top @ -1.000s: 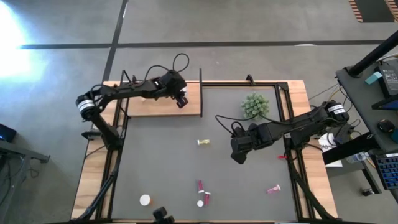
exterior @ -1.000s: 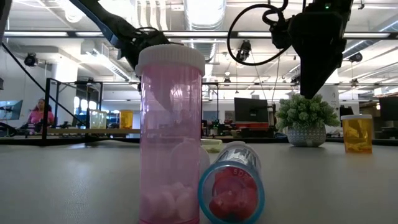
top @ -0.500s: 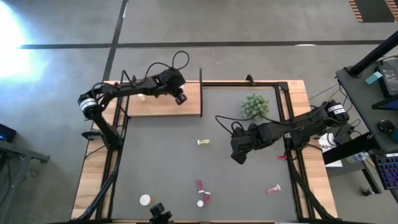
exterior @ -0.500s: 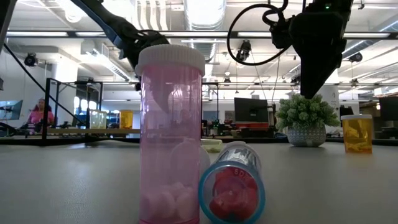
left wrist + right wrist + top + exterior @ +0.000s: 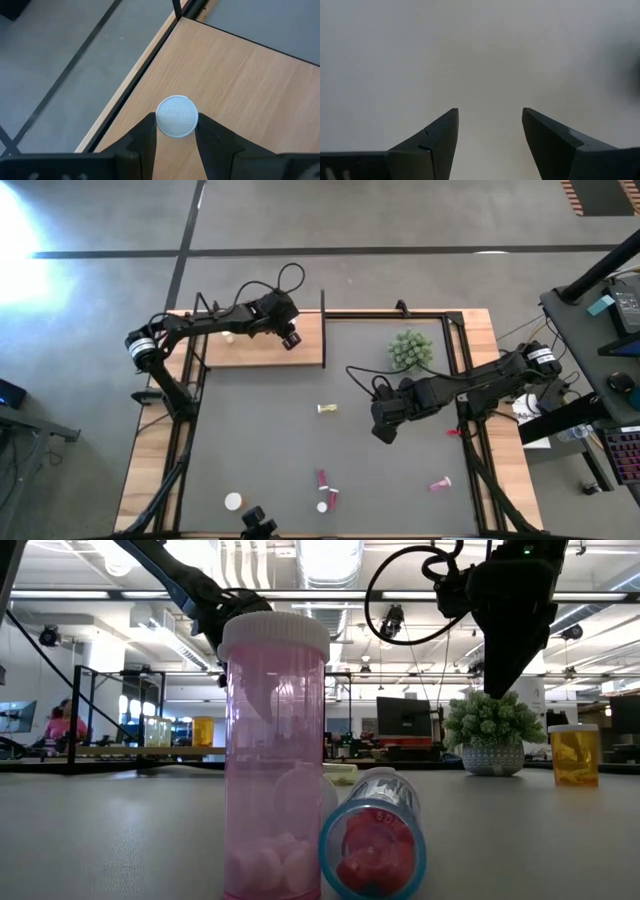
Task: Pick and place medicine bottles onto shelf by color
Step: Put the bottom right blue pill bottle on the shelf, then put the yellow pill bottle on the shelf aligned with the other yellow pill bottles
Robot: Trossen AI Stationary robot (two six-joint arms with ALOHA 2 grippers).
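Over the shelf (image 5: 262, 340), the left gripper (image 5: 176, 131) pinches a white-capped bottle (image 5: 177, 116) between its fingers, above the wood. Right of it, the right gripper (image 5: 489, 131) hangs above the bare grey mat (image 5: 260, 450), fingers spread with nothing between them. More bottles lie scattered on the mat.

Around the worktop (image 5: 160, 470) lies grey concrete floor (image 5: 400, 220) crossed by dark lines. Beyond the worktop, ceiling strip lights (image 5: 330, 560) hang above monitors (image 5: 403, 717) and a seated person (image 5: 63, 725).
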